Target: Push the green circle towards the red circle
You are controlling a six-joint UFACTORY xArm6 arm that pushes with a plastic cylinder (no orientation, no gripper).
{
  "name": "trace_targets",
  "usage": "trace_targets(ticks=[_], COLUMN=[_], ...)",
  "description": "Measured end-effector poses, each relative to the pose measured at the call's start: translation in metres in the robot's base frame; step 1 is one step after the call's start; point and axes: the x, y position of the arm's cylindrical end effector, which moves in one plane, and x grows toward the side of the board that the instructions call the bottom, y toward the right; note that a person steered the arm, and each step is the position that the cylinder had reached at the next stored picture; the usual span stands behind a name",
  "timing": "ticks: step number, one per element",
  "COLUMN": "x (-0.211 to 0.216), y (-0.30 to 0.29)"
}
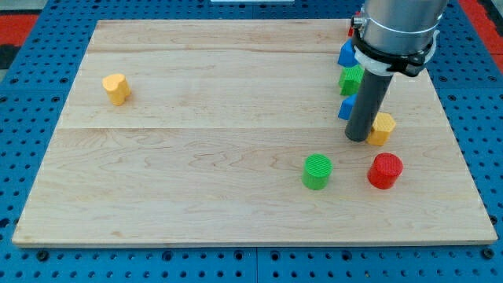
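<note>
The green circle (317,171) lies on the wooden board at the view's lower right. The red circle (385,170) lies to its right, a short gap between them. My tip (357,138) rests on the board above and between the two, closer to the red circle, touching neither. A yellow block (383,128) sits right beside the tip on its right.
Behind the rod at the view's upper right are a blue block (346,53), a green block (350,79) and another blue block (346,108). A yellow heart-like block (116,88) lies at the view's left. The board (196,157) sits on a blue pegboard.
</note>
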Motion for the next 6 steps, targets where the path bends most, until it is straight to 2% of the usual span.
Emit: trace_targets(ticks=[2, 3, 6], x=[0.005, 0.026, 0.073], y=[-0.079, -0.096, -0.098])
